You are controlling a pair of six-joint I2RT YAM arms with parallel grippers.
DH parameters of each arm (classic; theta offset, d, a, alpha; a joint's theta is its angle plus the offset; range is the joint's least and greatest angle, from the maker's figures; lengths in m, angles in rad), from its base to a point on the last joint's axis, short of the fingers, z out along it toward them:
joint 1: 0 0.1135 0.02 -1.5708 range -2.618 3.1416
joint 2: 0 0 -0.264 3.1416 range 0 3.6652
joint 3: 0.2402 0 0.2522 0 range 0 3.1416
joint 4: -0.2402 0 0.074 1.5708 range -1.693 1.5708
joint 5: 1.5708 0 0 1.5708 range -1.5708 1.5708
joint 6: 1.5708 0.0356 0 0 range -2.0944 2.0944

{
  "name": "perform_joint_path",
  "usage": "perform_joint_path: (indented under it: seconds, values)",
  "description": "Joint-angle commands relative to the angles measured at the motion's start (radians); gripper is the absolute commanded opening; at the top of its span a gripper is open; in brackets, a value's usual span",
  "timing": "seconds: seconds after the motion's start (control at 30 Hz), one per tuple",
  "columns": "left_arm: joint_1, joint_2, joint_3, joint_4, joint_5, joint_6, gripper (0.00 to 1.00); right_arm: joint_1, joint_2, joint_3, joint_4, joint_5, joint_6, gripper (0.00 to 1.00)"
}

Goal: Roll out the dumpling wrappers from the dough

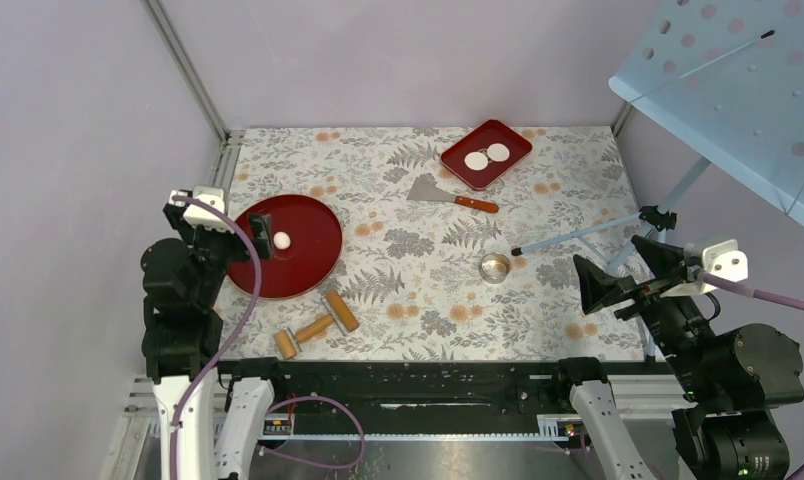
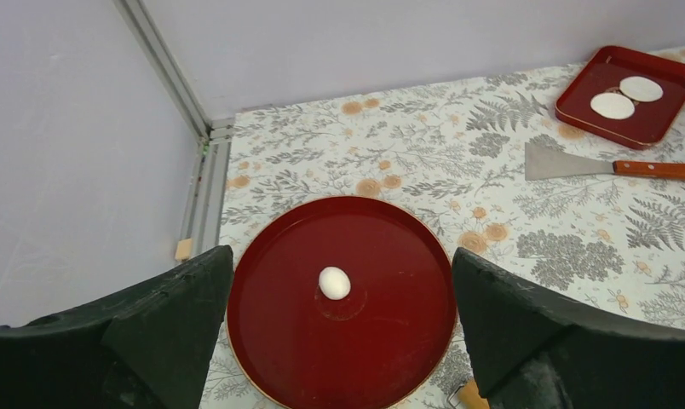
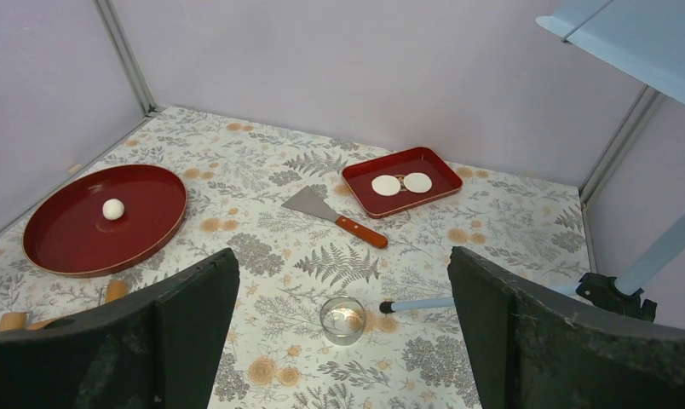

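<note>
left side: my left gripper hangs over the near-left edge of the round red tray; jaws spread as wide as they go, nothing between the pads, touching nothing.
the dough: one small white ball, resting on the round red tray a little left of its centre; from the left wrist it sits just ahead of the gap between my fingers; apart from them.
rolling pin: wooden, lying on the floral tablecloth just off the tray's near-right rim; tilted, one end towards the tray; whether it touches the rim i cannot tell.
scraper: metal blade, reddish-brown handle; right of the round tray and a bit farther back; flat on the cloth, handle pointing away from the tray.
ring cutter: small metal ring, well to the right of the round tray, roughly level with its near half; alone on the cloth.
rectangular red tray: far right and back from the round tray; the dumpling wrappers, two flat white discs, lie in it side by side, touching or very nearly.
right side: my right gripper is farthest from the round tray, beyond the ring cutter; jaws fully apart, holding nothing.
</note>
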Motion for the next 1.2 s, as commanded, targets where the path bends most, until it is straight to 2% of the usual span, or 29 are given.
perform_joint_path:
  seconds: [0.0,0.13,0.23,0.47,0.6,0.73,0.8,0.97,1.17]
  values:
    - [-0.001,0.053,-0.011,0.098,0.107,-0.006,0.99,-0.003,0.012,-0.009,0.002,-0.012,0.001,0.98]
    - [-0.009,0.108,-0.07,0.17,0.192,-0.004,0.99,-0.002,0.012,-0.031,-0.021,-0.044,-0.093,0.98]
    - [-0.041,0.166,-0.109,0.211,0.192,0.027,0.99,-0.002,0.018,-0.089,-0.021,-0.1,-0.171,0.98]
    - [-0.156,0.369,-0.124,0.232,0.053,0.091,0.99,-0.002,0.049,-0.27,0.062,-0.238,-0.254,0.98]
    - [-0.203,0.513,-0.113,0.257,-0.019,0.052,0.99,-0.002,0.06,-0.37,0.132,-0.234,-0.255,0.98]
    - [-0.258,0.678,-0.082,0.287,-0.191,0.037,0.99,-0.002,0.06,-0.436,0.188,-0.243,-0.236,0.98]
    - [-0.279,0.748,-0.061,0.272,-0.209,0.034,0.99,-0.002,0.06,-0.456,0.191,-0.246,-0.237,0.98]
    - [-0.323,0.862,-0.027,0.226,-0.159,-0.006,0.99,-0.002,0.07,-0.486,0.204,-0.24,-0.248,0.98]
    - [-0.372,0.954,-0.006,0.172,-0.026,-0.042,0.99,-0.002,0.083,-0.497,0.208,-0.241,-0.248,0.98]
